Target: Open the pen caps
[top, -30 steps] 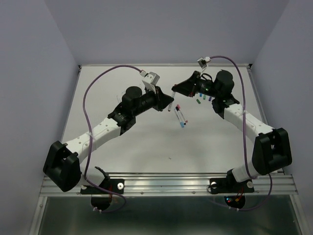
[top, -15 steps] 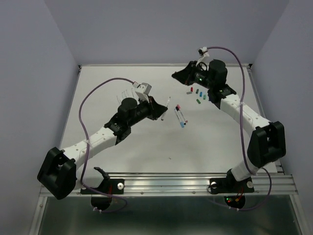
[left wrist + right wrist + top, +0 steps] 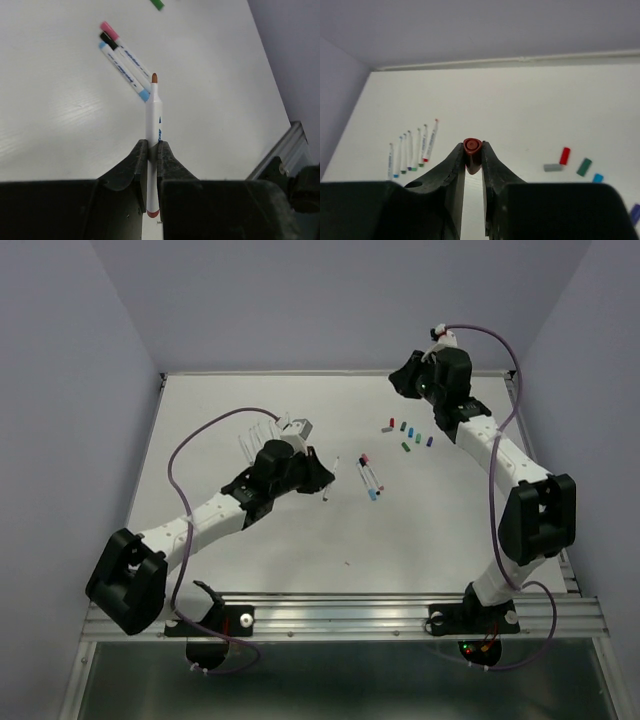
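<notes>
My left gripper [image 3: 153, 148] is shut on a white pen [image 3: 154, 110] with a bare brown tip, held above the table; in the top view the gripper [image 3: 326, 480] is left of centre. My right gripper [image 3: 473, 150] is shut on a maroon pen cap [image 3: 472, 146]; in the top view it [image 3: 398, 381] is high near the back wall. Three capped pens [image 3: 125, 64] lie side by side at mid-table [image 3: 370, 477]. Several loose caps lie at the back right [image 3: 408, 435], among them red [image 3: 564, 155], grey [image 3: 552, 167] and green [image 3: 584, 166].
A row of several uncapped pens [image 3: 412, 147] lies at the back left, partly under my left arm in the top view [image 3: 258, 438]. Purple cables [image 3: 190, 445] loop over both arms. A metal rail [image 3: 340, 615] runs along the near edge.
My left gripper has drawn back toward the near left with the pen. My right gripper has swung to the back right with the maroon cap.
</notes>
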### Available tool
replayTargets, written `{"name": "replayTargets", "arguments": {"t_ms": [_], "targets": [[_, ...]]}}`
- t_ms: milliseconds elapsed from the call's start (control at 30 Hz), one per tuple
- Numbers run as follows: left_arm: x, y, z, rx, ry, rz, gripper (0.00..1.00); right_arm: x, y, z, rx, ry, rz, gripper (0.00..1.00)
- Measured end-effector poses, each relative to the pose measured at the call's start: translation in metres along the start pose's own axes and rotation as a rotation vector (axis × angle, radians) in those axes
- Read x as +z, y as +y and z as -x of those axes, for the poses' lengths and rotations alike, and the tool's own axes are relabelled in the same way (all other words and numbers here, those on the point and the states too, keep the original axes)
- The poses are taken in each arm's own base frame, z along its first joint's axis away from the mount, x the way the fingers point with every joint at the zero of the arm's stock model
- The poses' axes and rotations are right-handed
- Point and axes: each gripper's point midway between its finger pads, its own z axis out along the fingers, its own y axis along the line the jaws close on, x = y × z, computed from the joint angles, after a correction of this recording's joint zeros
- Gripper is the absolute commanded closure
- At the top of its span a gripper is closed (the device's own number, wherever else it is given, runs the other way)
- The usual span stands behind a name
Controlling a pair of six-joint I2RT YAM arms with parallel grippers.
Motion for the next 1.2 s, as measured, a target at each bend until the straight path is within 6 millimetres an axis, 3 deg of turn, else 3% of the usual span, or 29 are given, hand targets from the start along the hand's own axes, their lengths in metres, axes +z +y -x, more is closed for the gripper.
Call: {"name": "replayTargets", "arguments": {"t_ms": [67, 133, 300, 400, 567, 767, 1200], "targets": [[0.006, 0.013, 0.010, -0.017, -0.006, 0.073, 1.00, 0.003, -0.021, -0.024, -0.015, 0.066, -0.088, 0.94], [0.010, 0.039, 0.029, -0.051, -0.030, 0.173, 1.00, 0.005, -0.046, -0.056, -0.032, 0.154, -0.174, 0.91], [0.001, 0.131, 0.066, -0.164, -0.092, 0.491, 1.00, 0.005, -0.096, -0.137, -0.057, 0.373, -0.323, 0.91], [-0.002, 0.172, 0.070, -0.202, -0.075, 0.645, 1.00, 0.005, -0.116, -0.170, -0.072, 0.458, -0.375, 0.91], [-0.009, 0.216, 0.056, -0.238, -0.016, 0.805, 1.00, 0.010, -0.143, -0.216, -0.097, 0.576, -0.431, 0.87], [-0.030, 0.246, 0.048, -0.268, 0.007, 0.928, 1.00, 0.017, -0.156, -0.223, -0.131, 0.600, -0.470, 0.68], [-0.060, 0.282, 0.064, -0.322, -0.045, 1.020, 1.00, 0.025, -0.151, -0.208, -0.141, 0.571, -0.453, 0.54]]}}
